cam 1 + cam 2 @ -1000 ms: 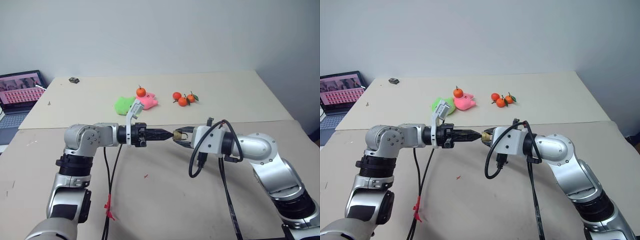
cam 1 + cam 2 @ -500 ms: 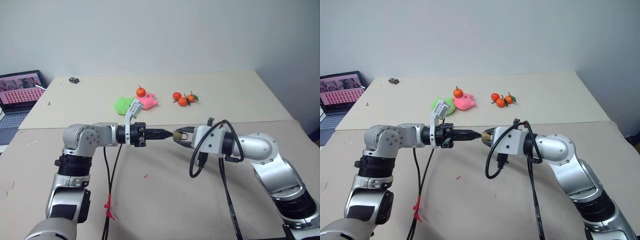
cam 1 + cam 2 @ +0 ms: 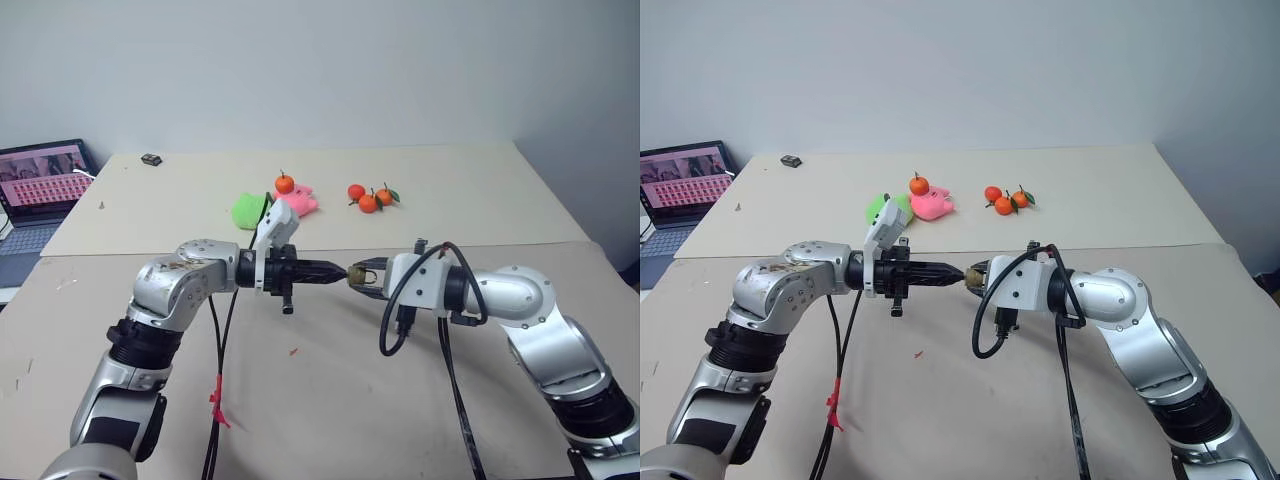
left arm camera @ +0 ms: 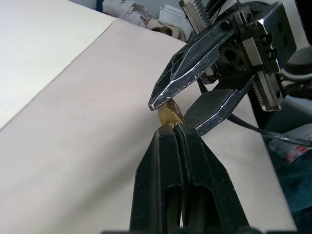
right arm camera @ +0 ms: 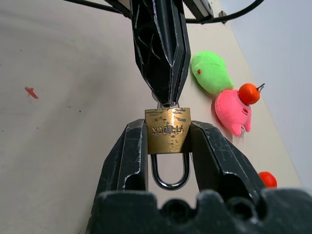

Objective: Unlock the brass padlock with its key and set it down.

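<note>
right pincer (image 5: pixel 168 146) is clamped on the brass padlock (image 5: pixel 167 129), held above the surface (image 3: pixel 330 400); left pincer (image 4: pixel 176 127) pinched tight, tip right at the lock's base

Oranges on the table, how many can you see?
4. One orange sits against the pink toy beside the green toy. The other three oranges cluster just to the right. More could be hidden behind the toys.

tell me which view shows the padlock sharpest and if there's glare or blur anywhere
Right wrist view: the brass padlock is crisp, its stamped lettering readable, with a soft sheen on the shackle. Left wrist view: the lock is a small soft blob, and bright highlights run along the right gripper's fingers. Eye views: even, flat light, faint shadows, the lock too tiny for detail.
</note>
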